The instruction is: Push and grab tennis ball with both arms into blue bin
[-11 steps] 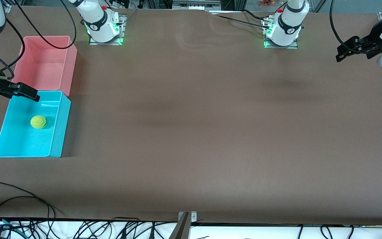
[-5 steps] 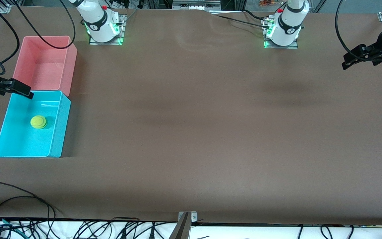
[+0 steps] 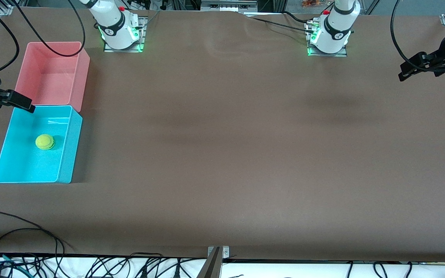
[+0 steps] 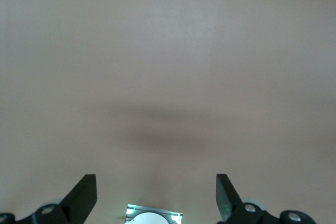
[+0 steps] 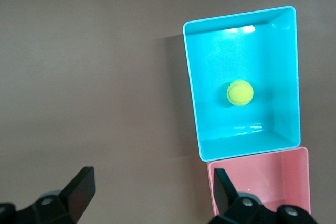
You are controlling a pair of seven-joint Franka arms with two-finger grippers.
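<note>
Tennis ball (image 3: pixel 45 142) sits in blue bin (image 3: pixel 66 154), 9 o'clock on worktop (image 3: pixel 222 154). Task looks done. Right gripper (image 3: pixel 14 102) and left gripper (image 3: pixel 410 69) raised, fingers apart, empty.

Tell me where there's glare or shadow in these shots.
Front view: soft dark shadow bands across the brown table. Right wrist view: bright glare patches on the blue bin's wall; tennis ball evenly lit. Left wrist view: a blurry shadow on bare table.
</note>
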